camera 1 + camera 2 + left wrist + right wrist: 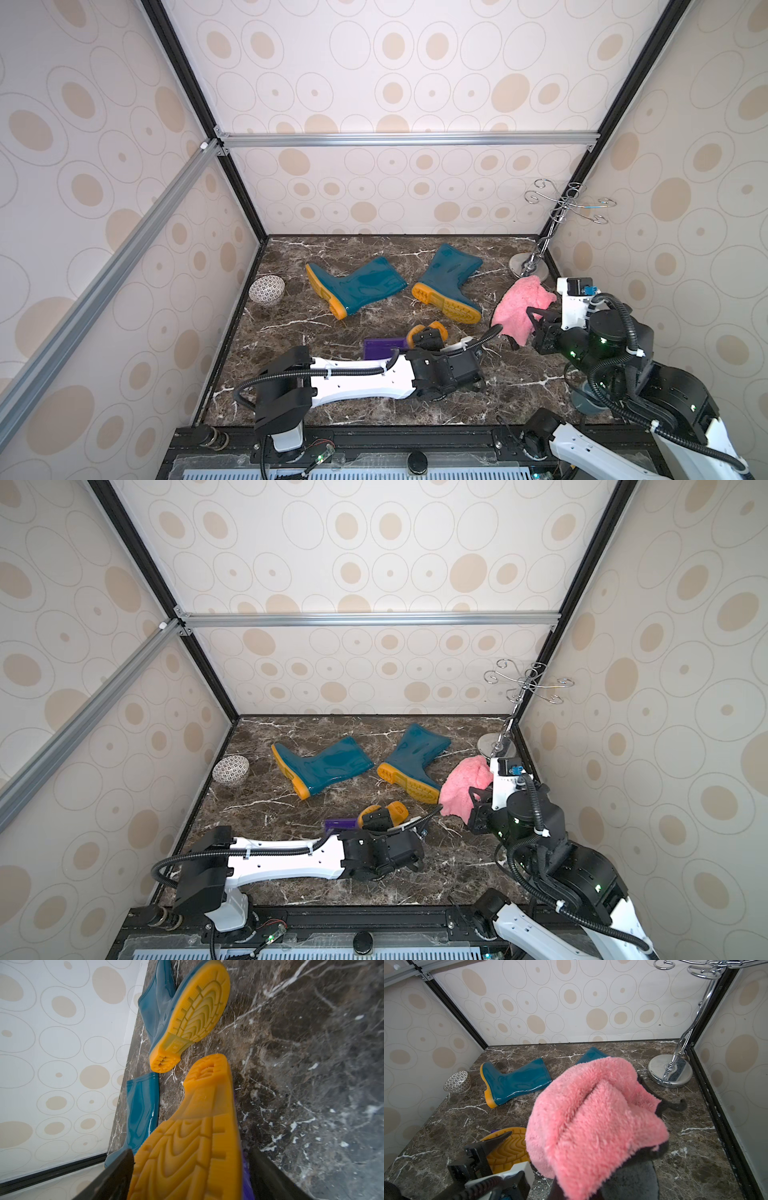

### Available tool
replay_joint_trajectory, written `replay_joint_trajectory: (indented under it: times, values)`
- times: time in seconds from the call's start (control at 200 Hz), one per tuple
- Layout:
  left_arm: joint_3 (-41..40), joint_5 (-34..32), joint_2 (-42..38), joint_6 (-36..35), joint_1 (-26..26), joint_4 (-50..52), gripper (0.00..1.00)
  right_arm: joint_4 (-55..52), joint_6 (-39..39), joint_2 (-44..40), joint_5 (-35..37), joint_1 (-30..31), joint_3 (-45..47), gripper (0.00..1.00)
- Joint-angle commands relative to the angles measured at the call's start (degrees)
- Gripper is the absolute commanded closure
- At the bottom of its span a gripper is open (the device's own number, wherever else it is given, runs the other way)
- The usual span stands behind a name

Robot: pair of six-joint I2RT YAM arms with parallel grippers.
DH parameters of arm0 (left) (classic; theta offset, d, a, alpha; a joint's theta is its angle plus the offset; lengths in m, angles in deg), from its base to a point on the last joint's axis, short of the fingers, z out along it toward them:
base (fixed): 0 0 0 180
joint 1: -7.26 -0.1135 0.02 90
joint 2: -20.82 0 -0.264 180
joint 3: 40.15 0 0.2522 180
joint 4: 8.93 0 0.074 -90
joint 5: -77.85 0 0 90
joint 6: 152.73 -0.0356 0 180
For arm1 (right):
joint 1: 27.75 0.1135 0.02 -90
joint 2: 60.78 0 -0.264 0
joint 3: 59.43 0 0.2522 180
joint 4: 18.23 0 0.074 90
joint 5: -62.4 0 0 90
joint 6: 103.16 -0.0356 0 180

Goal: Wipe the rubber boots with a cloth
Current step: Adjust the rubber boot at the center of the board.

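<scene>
Two dark teal rubber boots (pixel 357 286) (pixel 449 282) lie on their sides at the back of the marble floor, yellow-orange soles toward the front. A purple boot (pixel 382 348) lies nearer the front, mostly hidden by my left arm. My left gripper (pixel 191 1153) is open, and its black fingers (pixel 116 1176) stand on either side of that boot's orange sole (pixel 187 1126). The fluffy pink cloth (pixel 523 307) hangs bunched at the right, above the floor. My right gripper (pixel 534 318) is shut on the cloth (pixel 591 1115), which covers its fingers in the right wrist view.
A patterned bowl (pixel 267 290) lies tipped by the left wall. A chrome hook stand (pixel 524 264) rises in the back right corner, just behind the cloth. Patterned walls with black frame posts close in the floor on three sides.
</scene>
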Motion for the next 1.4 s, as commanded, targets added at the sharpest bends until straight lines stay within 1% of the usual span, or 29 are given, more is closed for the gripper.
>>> replay_joint_trajectory:
  times: [0.0,0.185,0.35,0.445,0.52,0.585,0.665,0.75,0.865,0.96,1.075,1.165,1.27,1.32,1.39]
  values:
    - [1.56,3.76,-2.19,2.24,0.39,0.70,0.13,-0.57,-0.89,0.97,-0.74,-0.21,-1.22,1.00]
    - [1.45,5.91,-5.39,3.44,0.24,0.29,0.09,0.56,-2.59,1.79,-3.32,-0.13,0.78,1.00]
    - [-0.45,9.19,-8.42,4.77,-0.38,-1.95,0.07,2.57,-5.21,3.31,-9.59,-0.14,5.02,1.00]
    - [-0.88,12.99,-9.64,5.43,-0.47,-3.68,0.06,3.13,-5.75,3.23,-9.74,-0.14,5.89,1.00]
    - [-1.36,13.82,-9.52,6.35,-0.49,-4.77,0.06,3.60,-5.87,3.00,-9.43,-0.14,5.91,1.00]
    - [-2.39,15.39,-9.41,7.12,-0.71,-5.88,0.05,4.01,-6.51,3.19,-10.51,-0.17,6.34,1.00]
    - [-4.36,16.50,-9.76,8.29,-0.89,-7.67,0.05,4.95,-7.74,3.70,-13.18,-0.18,7.70,1.00]
    - [-6.25,16.01,-10.61,9.29,-0.92,-8.59,0.05,5.77,-9.32,3.65,-14.46,-0.21,9.86,1.00]
    - [-8.95,15.07,-14.09,9.84,-1.14,-10.37,0.05,7.34,-10.86,3.25,-16.69,-0.12,12.51,1.00]
    - [-11.21,16.68,-17.77,9.99,-1.64,-12.04,0.03,9.19,-12.28,3.62,-19.79,-0.11,14.47,1.00]
    - [-14.53,19.75,-19.62,11.48,-1.73,-13.72,0.03,11.25,-15.07,3.86,-22.14,-0.11,18.27,1.00]
    - [-17.74,19.83,-20.43,12.81,-1.79,-14.87,0.02,11.90,-16.15,2.91,-21.59,-0.18,20.04,1.00]
    - [-23.26,21.61,-21.95,15.39,-2.82,-18.44,0.02,12.77,-16.86,1.53,-20.22,-0.14,21.45,1.00]
    - [-24.90,22.02,-22.53,17.01,-3.53,-18.93,0.02,13.47,-17.28,1.50,-21.76,-0.12,22.31,1.00]
    - [-26.83,19.79,-24.24,19.65,-4.32,-18.98,0.01,15.44,-16.94,2.15,-26.27,-0.14,24.07,1.00]
